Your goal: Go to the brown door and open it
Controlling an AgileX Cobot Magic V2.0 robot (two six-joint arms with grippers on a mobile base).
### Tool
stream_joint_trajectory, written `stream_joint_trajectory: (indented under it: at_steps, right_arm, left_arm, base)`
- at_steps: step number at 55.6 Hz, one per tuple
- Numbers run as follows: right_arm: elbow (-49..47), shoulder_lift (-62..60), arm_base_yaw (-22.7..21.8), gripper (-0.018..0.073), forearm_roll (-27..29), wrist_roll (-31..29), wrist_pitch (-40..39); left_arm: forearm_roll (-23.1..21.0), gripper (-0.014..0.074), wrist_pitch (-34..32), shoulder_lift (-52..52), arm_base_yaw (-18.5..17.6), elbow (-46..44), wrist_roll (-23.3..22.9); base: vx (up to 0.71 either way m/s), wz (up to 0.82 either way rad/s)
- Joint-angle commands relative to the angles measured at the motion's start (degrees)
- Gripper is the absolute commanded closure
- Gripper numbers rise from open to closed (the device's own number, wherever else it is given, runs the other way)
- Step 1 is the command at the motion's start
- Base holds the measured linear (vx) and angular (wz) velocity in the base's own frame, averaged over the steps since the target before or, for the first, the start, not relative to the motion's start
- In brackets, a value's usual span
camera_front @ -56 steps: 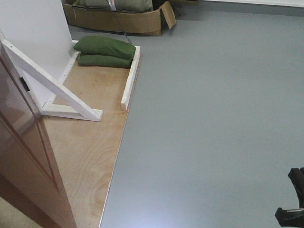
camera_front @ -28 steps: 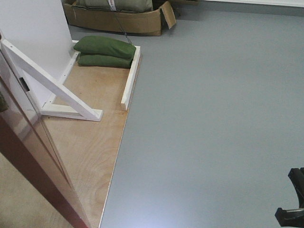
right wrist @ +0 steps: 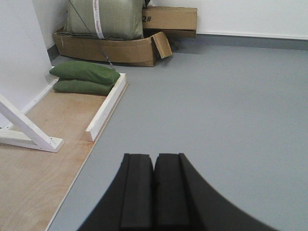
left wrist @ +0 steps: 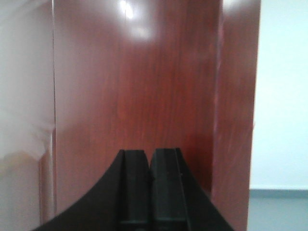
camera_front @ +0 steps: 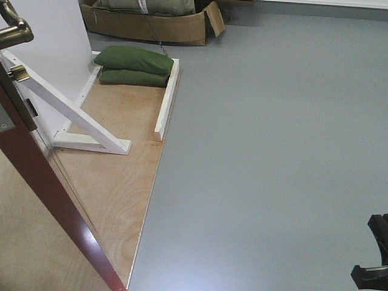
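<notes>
Door location, front view: you see the brown door [camera_front: 48, 188] edge-on along the left border, with its brass lever handle [camera_front: 13, 31] at top left, near the white brace [camera_front: 66, 112].

Left wrist view: the left claw [left wrist: 150, 156] is closed and empty, facing the door's glossy panel close up.

Right wrist view: the right claw [right wrist: 154, 160] is closed and empty above the grey floor [right wrist: 231, 96].

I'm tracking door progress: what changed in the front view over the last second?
The brown door has swung: its glossy face, which filled the lower left, turned away, so its edge and brass lever handle now show. No grasp or release is visible; left gripper and right gripper are shut. Green bags and white brace stayed put.
</notes>
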Motion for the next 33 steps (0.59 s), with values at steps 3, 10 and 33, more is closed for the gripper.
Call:
stream_joint_trajectory:
  at_steps: [3,10,33]
  right_arm:
    - [0.2,-0.3,0.1,0.0559,-0.2,-0.4,-4.6]
    - [0.2,-0.3,0.1,0.0559,-0.2,-0.4,-4.6]
    - [0.2,-0.3,0.1,0.0559,-0.2,-0.4,-4.4]
  left_arm:
    - [0.2,0.0603,-0.6,1.6,-0.3,-0.1,-0.5]
    - [0.2,0.0603,-0.8,3.4,-0.3,-0.4,-1.0]
    - [0.2,0.0603,-5.5,8.7,-0.3,-2.7,-1.0]
  base:
    - [0.0,0.0]
    - [0.0,0.0]
    - [0.0,0.0]
